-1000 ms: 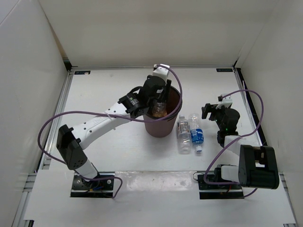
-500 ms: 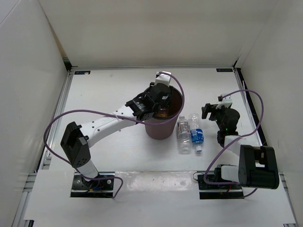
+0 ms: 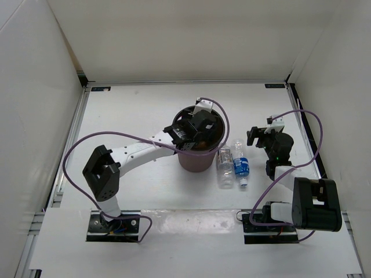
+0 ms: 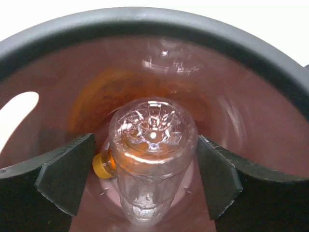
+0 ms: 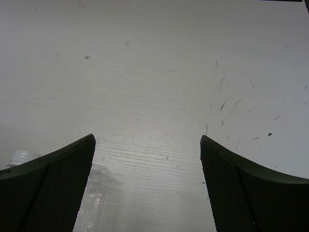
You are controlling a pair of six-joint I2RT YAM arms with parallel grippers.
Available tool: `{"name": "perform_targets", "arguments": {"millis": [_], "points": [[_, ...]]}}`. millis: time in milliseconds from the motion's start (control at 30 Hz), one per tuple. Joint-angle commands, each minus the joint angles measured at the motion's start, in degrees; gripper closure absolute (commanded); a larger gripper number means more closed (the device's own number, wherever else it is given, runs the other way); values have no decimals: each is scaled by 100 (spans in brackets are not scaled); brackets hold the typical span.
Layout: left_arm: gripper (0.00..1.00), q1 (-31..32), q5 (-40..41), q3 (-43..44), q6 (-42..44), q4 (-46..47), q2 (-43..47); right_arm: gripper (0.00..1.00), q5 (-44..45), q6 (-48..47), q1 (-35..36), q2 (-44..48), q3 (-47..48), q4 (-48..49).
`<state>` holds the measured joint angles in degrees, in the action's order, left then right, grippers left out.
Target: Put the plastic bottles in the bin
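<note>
White table; left pincer spread around clear bottle inside bin; right pincer agape.

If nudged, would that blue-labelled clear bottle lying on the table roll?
Probably: the clear plastic bottle with the blue label lies on its side. It looks empty, so likely light, and thin-walled, so may dent when squeezed.
</note>
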<state>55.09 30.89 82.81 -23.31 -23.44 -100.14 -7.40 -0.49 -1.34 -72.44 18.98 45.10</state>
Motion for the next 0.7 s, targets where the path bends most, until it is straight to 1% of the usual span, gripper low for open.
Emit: {"name": "perform_targets", "arguments": {"millis": [0, 233, 500, 667], "points": [[0, 160, 320, 16, -16, -196, 196, 10, 72, -91, 29, 90, 167, 236], [0, 169, 417, 517, 169, -705, 503, 10, 72, -91, 29, 90, 167, 236], [0, 177, 417, 1570, 467, -1364, 943, 10, 72, -91, 29, 90, 176, 236], [0, 90, 496, 1713, 626, -1496, 1487, 10, 72, -91, 29, 81, 167, 245]]}}
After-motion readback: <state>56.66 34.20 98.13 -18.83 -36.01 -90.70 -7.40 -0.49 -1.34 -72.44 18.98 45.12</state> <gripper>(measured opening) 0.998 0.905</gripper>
